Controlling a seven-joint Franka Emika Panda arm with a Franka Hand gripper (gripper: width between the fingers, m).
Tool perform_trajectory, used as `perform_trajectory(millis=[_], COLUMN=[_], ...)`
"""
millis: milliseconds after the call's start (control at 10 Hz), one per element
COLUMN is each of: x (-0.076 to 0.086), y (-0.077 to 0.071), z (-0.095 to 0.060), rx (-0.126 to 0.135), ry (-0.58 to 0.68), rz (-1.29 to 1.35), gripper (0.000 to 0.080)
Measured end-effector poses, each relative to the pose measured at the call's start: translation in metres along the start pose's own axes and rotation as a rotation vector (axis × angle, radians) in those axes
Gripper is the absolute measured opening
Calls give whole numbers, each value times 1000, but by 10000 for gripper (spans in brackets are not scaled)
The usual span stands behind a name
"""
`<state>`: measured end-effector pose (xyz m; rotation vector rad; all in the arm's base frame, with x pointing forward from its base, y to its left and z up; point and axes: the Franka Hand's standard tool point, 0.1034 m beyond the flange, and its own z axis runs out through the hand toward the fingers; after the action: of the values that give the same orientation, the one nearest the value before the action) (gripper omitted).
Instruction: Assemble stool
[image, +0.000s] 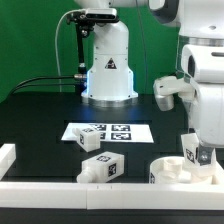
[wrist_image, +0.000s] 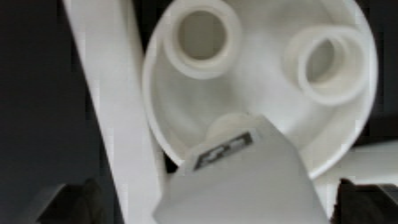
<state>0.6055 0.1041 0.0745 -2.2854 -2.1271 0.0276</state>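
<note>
Gripper (image: 198, 152) hangs with jaws apart, just above the one round seat (image: 168, 172) on the dark surface (image: 40, 120). Two round sockets (wrist_image: 196, 35) show in the seat. One tagged leg (wrist_image: 231, 155) lies at the seat's rim, under the gripper; if they touch I cannot tell. Toward the exterior view's left of the seat are a near leg (image: 103, 168), a far leg (image: 90, 141) and one marker board (image: 108, 130).
</note>
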Motion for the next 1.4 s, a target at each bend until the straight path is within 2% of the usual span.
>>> perform_trajectory(millis=[200, 400, 500, 800, 1000, 1200, 1400], x=[0, -1, -1, -5, -2, -5, -6], y=[0, 0, 0, 2, 1, 2, 2], z=[0, 0, 0, -1, 0, -1, -1], rx=[0, 1, 1, -5, 12, 63, 65], ry=[0, 1, 1, 12, 31, 69, 69], rz=[45, 114, 205, 548, 949, 1293, 1363], gripper=[649, 375, 333, 333, 333, 333, 333])
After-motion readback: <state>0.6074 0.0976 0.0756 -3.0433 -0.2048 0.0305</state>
